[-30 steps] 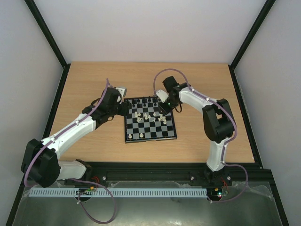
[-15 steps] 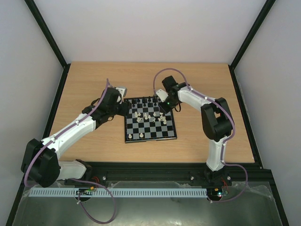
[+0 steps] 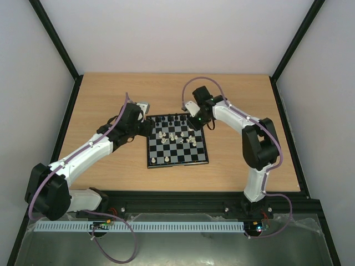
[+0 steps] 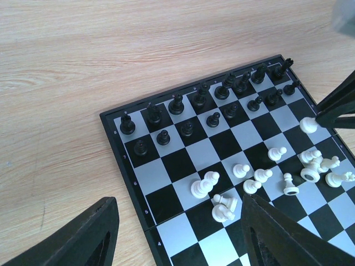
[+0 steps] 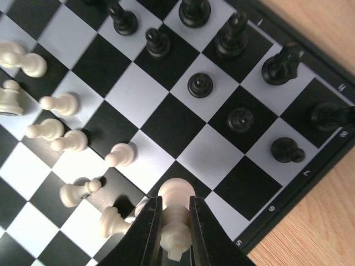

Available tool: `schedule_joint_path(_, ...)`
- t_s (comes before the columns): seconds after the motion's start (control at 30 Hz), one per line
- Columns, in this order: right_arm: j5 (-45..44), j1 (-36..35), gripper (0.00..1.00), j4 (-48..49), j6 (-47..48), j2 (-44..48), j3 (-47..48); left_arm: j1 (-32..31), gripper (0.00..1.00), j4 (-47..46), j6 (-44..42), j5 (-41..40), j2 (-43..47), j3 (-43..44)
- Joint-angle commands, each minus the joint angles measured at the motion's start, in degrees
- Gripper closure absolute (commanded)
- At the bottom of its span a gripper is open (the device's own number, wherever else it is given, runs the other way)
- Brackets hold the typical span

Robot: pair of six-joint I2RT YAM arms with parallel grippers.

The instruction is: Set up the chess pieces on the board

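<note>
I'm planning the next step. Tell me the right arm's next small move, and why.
Probably lift straight up. The right gripper is shut on a cream-white chess piece near the right edge of the small checkered board, with other cream-white pieces close beside it, so rising first should avoid knocking them.

Right jaws newly around white piece [image 5: 176, 195].

Desk [image 4: 111, 55] is pale wood grain with a matt finish. Board [image 4: 176, 162] looks smooth, with a soft sheen on the squares. Cream chess pieces [image 4: 204, 185] look like smooth plastic, and the black chess pieces [image 5: 199, 85] are a bit glossier. Right claw [image 5: 173, 213] is matt black plastic.
</note>
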State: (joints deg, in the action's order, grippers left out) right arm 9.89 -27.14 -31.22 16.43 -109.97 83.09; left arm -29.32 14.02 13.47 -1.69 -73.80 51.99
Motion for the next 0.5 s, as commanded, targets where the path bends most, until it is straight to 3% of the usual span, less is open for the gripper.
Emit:
schedule_joint_path(0.0, 1.99, -0.35, 0.92, -1.63, -0.08, 4.79, -0.37, 0.05, 0.38, -0.62, -0.38, 0.06, -0.06, -0.58)
schedule_joint_path(0.23, 6.99, -1.85, 0.92, -3.95, 2.28, 8.1, -2.52, 0.06, 0.38, -0.66, -0.26, -0.19, 0.02, -0.72)
schedule_joint_path(0.47, 7.01, -9.17, 0.91, -4.94, 7.66, 12.15, -8.57, 0.05, 0.38, -0.49, -0.03, -0.37, -0.21, -0.59)
